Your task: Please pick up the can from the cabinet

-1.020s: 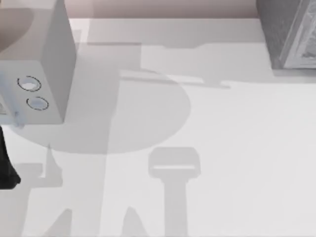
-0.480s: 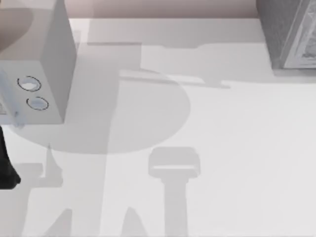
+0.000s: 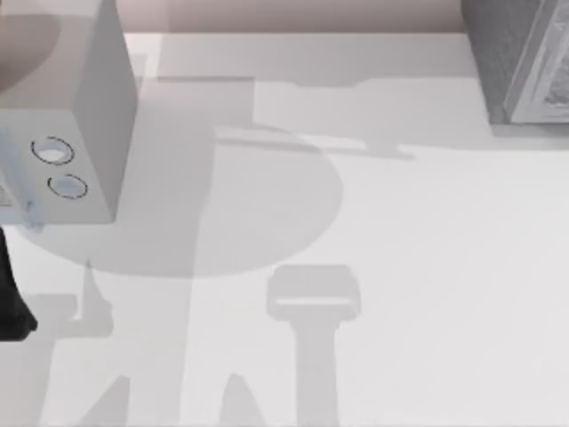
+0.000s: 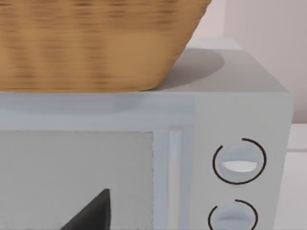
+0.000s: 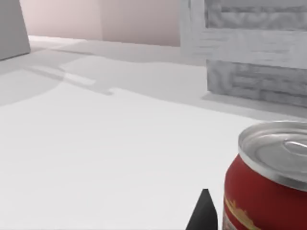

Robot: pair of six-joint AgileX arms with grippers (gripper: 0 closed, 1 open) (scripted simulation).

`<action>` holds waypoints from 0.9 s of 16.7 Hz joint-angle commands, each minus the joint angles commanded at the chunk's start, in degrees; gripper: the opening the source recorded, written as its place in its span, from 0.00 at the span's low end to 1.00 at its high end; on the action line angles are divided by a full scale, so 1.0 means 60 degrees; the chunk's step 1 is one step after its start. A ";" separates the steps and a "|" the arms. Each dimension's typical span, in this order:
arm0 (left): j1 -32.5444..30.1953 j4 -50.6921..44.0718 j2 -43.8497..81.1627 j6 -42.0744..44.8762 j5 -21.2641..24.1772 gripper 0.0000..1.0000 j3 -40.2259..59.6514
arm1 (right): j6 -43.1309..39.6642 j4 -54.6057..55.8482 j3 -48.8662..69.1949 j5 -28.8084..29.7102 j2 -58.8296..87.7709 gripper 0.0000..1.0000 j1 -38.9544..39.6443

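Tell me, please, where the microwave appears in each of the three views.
Top view: microwave at the table's left side, front towards the near edge.
Left wrist view: its front close up, wicker basket on top.
Right wrist view: grey corner far across the table, probably its side.
Shared landmark: the two round dials.

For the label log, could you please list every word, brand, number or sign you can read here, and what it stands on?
No text can be read.
Can: a gold mark on the red side, not readable.
Microwave: two dials, no numbers or words.
Cabinet: no lettering.
Basket: none.
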 joint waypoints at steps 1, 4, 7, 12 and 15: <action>0.0000 0.0000 0.0000 0.0000 0.0000 1.00 0.0000 | -0.0006 0.0003 -0.0005 -0.0004 -0.0004 0.00 0.0005; 0.0000 0.0000 0.0000 0.0000 0.0000 1.00 0.0000 | -0.0006 0.0003 -0.0005 -0.0004 -0.0004 0.08 0.0005; 0.0000 0.0000 0.0000 0.0000 0.0000 1.00 0.0000 | -0.0006 0.0003 -0.0005 -0.0004 -0.0004 0.30 0.0005; 0.0000 0.0000 0.0000 0.0000 0.0000 1.00 0.0000 | -0.0006 0.0003 -0.0005 -0.0004 -0.0004 0.68 0.0005; 0.0000 0.0000 0.0000 0.0000 0.0000 1.00 0.0000 | -0.0006 0.0003 -0.0005 -0.0004 -0.0004 0.90 0.0005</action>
